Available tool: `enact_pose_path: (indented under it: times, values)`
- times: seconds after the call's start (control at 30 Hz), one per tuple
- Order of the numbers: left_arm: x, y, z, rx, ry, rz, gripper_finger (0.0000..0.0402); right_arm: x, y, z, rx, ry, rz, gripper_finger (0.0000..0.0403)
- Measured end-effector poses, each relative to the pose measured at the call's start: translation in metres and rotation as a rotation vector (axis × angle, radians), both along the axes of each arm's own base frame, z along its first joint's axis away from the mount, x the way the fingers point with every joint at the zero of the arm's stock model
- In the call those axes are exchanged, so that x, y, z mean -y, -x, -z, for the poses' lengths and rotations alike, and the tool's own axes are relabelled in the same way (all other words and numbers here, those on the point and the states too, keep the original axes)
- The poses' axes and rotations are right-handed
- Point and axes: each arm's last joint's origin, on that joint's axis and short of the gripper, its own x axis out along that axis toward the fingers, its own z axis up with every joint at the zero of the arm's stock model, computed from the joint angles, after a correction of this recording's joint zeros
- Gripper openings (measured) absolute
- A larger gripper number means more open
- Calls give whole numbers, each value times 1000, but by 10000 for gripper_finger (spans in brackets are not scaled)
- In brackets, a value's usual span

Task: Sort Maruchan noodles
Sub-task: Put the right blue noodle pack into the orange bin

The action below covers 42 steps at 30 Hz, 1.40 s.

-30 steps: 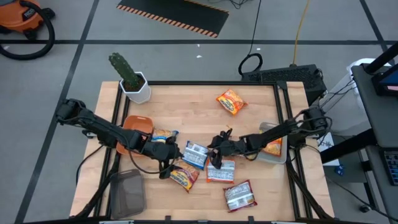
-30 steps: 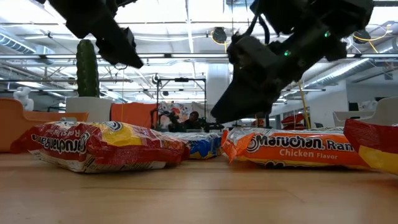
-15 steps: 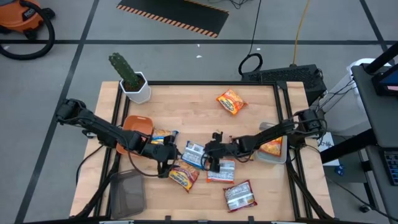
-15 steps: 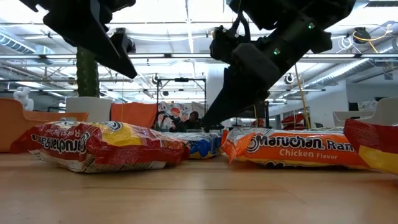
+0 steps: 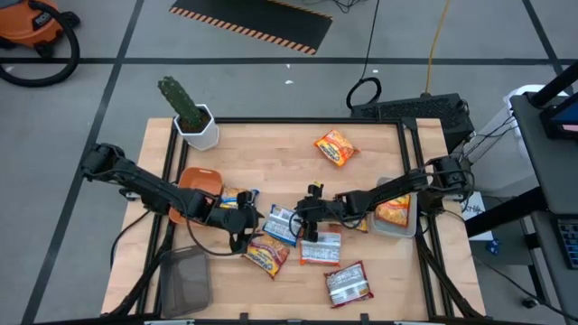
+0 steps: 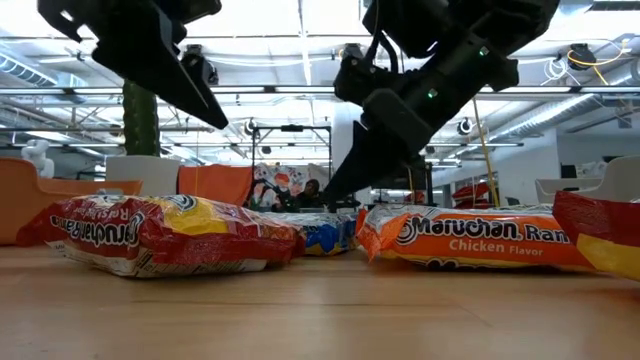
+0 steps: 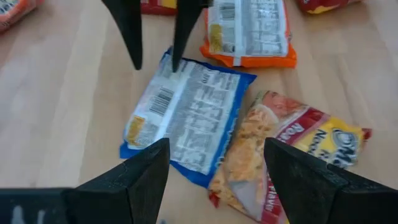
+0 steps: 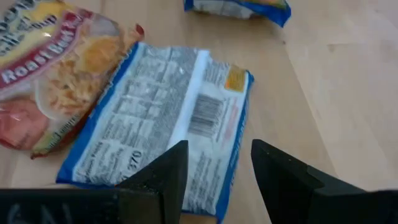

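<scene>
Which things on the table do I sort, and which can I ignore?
To sort:
- blue-white crinkly ramen packet under the open right gripper
- red-yellow roast beef packet
- orange chicken packets
- dark red-white packet

Ignore:
- green cactus in white pot
- orange bowl
- grey tray

Open left gripper hovers beside.

On the desk [image 5: 271,144] lie seven noodle packets [image 5: 336,147] that can be counted, one orange bowl [image 5: 200,186], two grey trays [image 5: 187,280] and one cactus pot [image 5: 196,128].
</scene>
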Motion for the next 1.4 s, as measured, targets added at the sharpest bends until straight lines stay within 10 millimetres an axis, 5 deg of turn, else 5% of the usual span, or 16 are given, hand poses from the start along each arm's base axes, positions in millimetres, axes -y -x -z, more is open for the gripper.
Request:
enact_pose_path:
  times: [0.43, 1.07, 1.4]
  values:
    - [-27, -10, -3, 37, -57, -38, 266, 0, 0, 0, -2, 70, -69, 169]
    - [-22, -9, -3, 38, -17, -56, 266, 5, 13, 17, 9, 63, -54, 171]
    - [-20, -9, -3, 37, -21, -48, 266, 4, 18, 15, 8, -3, -71, 209]
